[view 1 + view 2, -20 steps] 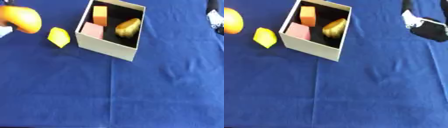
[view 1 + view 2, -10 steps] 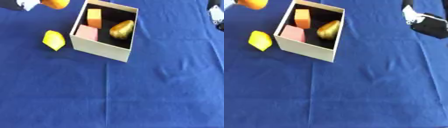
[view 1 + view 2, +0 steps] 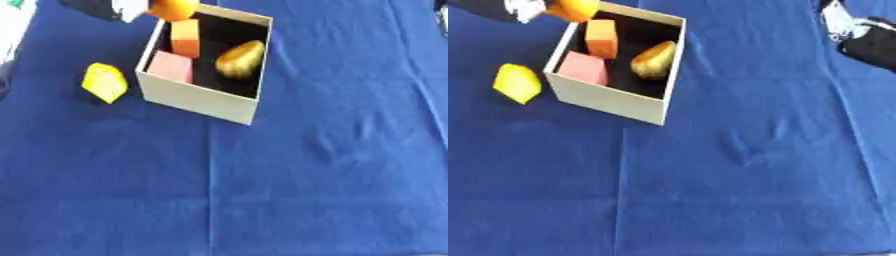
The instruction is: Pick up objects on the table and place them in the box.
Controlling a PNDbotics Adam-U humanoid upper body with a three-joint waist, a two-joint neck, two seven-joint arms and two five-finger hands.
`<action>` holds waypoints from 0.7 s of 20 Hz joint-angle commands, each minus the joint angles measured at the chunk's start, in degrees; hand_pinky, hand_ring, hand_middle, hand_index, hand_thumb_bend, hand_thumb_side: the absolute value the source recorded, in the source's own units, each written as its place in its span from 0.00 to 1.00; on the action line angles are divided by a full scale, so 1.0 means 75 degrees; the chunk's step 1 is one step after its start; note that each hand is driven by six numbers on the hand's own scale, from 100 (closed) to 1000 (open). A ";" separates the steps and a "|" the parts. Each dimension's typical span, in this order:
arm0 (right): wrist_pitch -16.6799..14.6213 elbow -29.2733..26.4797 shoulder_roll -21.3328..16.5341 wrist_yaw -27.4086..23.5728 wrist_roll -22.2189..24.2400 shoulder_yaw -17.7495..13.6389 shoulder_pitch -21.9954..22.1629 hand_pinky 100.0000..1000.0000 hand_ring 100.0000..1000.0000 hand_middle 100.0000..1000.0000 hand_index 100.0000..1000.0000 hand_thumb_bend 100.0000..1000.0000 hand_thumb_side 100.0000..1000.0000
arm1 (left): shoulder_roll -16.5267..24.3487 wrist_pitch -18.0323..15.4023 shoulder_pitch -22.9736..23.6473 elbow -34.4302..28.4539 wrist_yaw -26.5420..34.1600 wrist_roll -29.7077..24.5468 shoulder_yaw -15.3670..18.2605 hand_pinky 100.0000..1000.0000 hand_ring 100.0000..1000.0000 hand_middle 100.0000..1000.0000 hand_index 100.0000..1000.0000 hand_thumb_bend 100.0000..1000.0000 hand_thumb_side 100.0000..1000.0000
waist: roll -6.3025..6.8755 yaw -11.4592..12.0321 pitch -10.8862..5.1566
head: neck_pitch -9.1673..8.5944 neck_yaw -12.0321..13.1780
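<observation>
A white box point(image 3: 197, 97) with a black inside stands at the upper left of the blue cloth. It holds an orange block point(image 3: 185, 38), a pink block point(image 3: 171, 66) and a golden rounded piece point(image 3: 240, 59). An orange ball point(image 3: 171, 7) hangs over the box's far left corner, held by my left hand point(image 3: 112, 6), whose black and white part shows at the top edge. A yellow faceted piece point(image 3: 105, 82) lies on the cloth left of the box. My right hand point(image 3: 868, 37) rests at the upper right edge, its fingers partly visible.
A blue cloth point(image 3: 289, 175) covers the table, with a fold line running down its middle. A white strip point(image 3: 12, 25) shows at the far left edge.
My left hand has carried the orange ball from the left side to above the box's far left corner. The camera has also tilted, shifting the whole scene.
</observation>
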 commanded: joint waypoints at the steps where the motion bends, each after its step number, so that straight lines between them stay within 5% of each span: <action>1: -0.0008 -0.0111 -0.0121 -0.0102 0.0070 -0.0048 -0.0130 0.91 0.81 0.75 0.84 0.00 0.32 | -0.0111 -0.0153 -0.0219 0.0433 -0.0326 0.0102 0.0123 0.69 0.56 0.51 0.61 0.00 0.00 | 0.0009 -0.0040 -0.0134 | -0.0068 0.0042; 8: 0.0050 -0.0111 -0.0028 -0.0151 0.0117 -0.0047 -0.0138 0.91 0.81 0.75 0.84 0.00 0.35 | -0.0282 -0.0250 -0.0180 0.1421 -0.0784 0.0254 0.0291 0.77 0.68 0.65 0.77 0.01 0.03 | 0.0021 -0.0098 -0.0086 | -0.0076 0.0039; 11: 0.0074 -0.0111 -0.0004 -0.0162 0.0136 -0.0039 -0.0112 0.92 0.81 0.75 0.84 0.00 0.36 | -0.0238 -0.0542 -0.0167 0.1491 -0.0976 0.0106 0.0320 0.88 0.83 0.82 0.97 0.27 0.36 | 0.0037 -0.0083 -0.0081 | -0.0074 0.0022; 14: 0.0101 -0.0111 0.0015 -0.0182 0.0150 -0.0040 -0.0085 0.92 0.81 0.75 0.84 0.00 0.36 | -0.0179 -0.0805 -0.0134 0.1420 -0.1307 0.0107 0.0365 0.90 0.86 0.84 1.00 0.38 0.37 | 0.0043 -0.0066 -0.0089 | -0.0059 0.0008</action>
